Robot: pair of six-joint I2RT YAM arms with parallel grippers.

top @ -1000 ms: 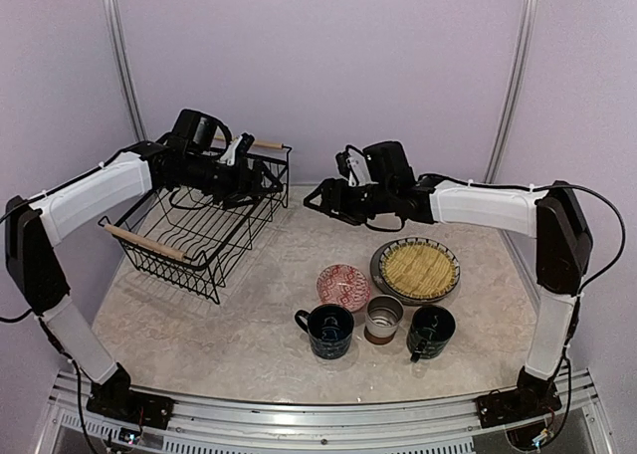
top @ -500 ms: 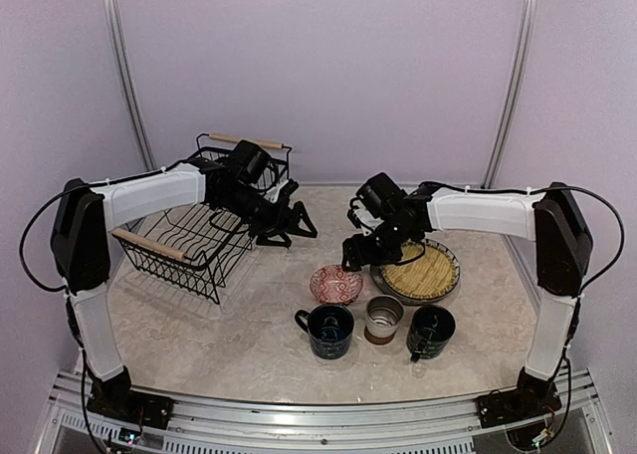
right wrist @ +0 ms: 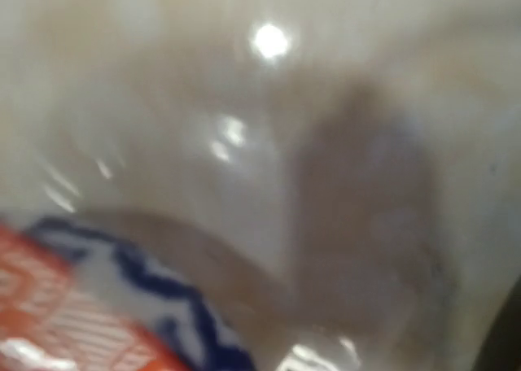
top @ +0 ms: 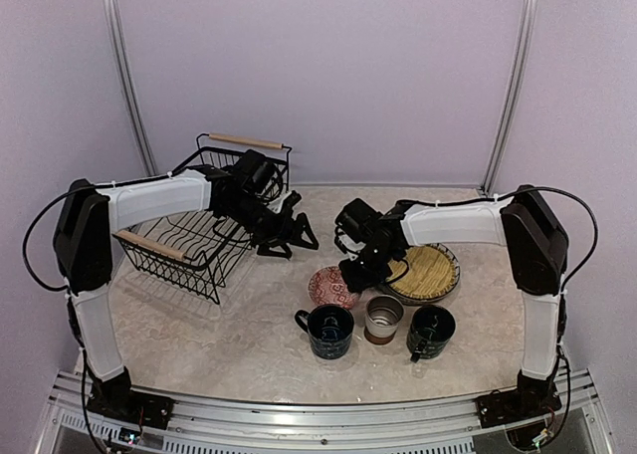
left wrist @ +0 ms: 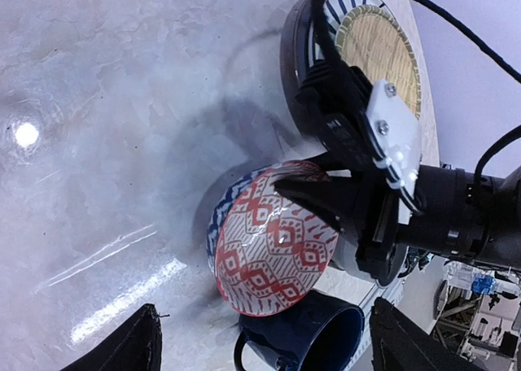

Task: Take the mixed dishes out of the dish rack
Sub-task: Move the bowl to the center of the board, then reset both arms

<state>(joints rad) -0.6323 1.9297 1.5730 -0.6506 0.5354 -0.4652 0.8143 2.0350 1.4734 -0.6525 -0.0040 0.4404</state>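
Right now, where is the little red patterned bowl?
The red patterned bowl sits near the centre of the top view, just behind the dark blue mug and left of the plate stack, with the right tool at its rim.

Extends the left arm (top: 149,197) with elbow raised and wrist bent down, ending up left of and behind the red patterned bowl (top: 336,287). Holds the left gripper (top: 292,242) spread wide, clasping nothing, aimed toward the bowl. Extends the right arm (top: 453,222) in from the bowl's right, forearm nearly level, wrist dipped. Pinches the bowl's rim with the right gripper (top: 355,272), one finger (left wrist: 313,198) lying over the inner face.
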